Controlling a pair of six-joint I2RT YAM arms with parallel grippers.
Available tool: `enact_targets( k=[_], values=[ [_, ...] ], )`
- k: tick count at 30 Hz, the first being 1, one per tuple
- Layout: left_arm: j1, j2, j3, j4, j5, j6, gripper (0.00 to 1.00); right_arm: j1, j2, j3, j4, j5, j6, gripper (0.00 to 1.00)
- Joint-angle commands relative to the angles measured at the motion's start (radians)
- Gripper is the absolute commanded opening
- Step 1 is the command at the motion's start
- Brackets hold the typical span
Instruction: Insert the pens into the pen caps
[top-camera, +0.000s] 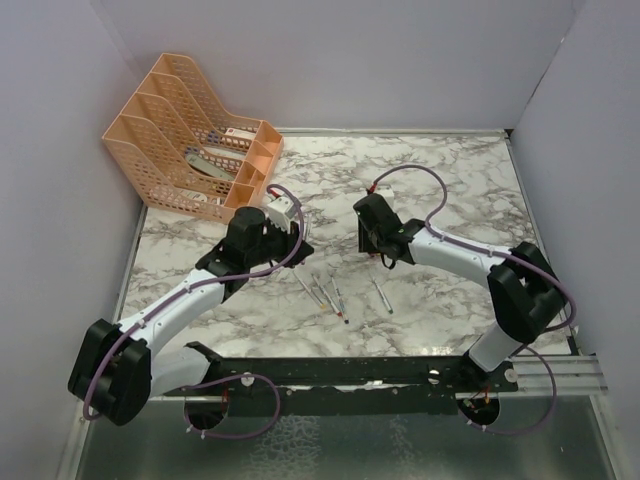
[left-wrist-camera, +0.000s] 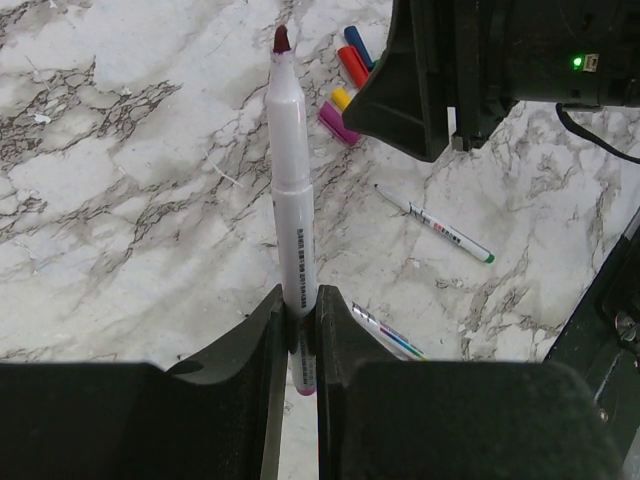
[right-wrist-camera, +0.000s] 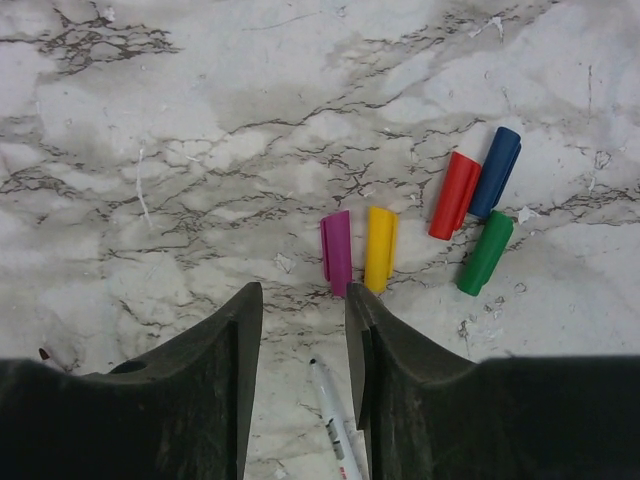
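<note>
My left gripper (left-wrist-camera: 297, 300) is shut on a pale pen (left-wrist-camera: 290, 190) with a dark purple tip, which points away from the wrist towards the caps. In the top view the left gripper (top-camera: 300, 243) is at mid-table. My right gripper (right-wrist-camera: 300, 300) is open and empty, and hovers just short of the purple cap (right-wrist-camera: 336, 250) and yellow cap (right-wrist-camera: 380, 247). The red cap (right-wrist-camera: 455, 195), blue cap (right-wrist-camera: 496, 170) and green cap (right-wrist-camera: 486, 252) lie to their right. A pen (right-wrist-camera: 335, 420) lies on the table below the open jaws. The right gripper (top-camera: 388, 255) hides the caps in the top view.
Loose pens (top-camera: 325, 292) lie on the marble table (top-camera: 450, 180) between the arms, one with a green tip (left-wrist-camera: 440, 228). An orange tray rack (top-camera: 190, 140) stands at the back left. White walls enclose the table.
</note>
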Motion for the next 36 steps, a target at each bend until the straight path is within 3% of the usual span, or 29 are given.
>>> enact_targets(
  k=[1,36],
  values=[
    [-0.001,0.019,0.030,0.008,0.047,0.004,0.00,-0.011,0.052,0.020,-0.001,-0.071,-0.021,0.41],
    [-0.001,0.080,0.026,0.029,0.089,-0.011,0.00,-0.064,0.184,0.073,0.037,-0.054,-0.077,0.39]
  ],
)
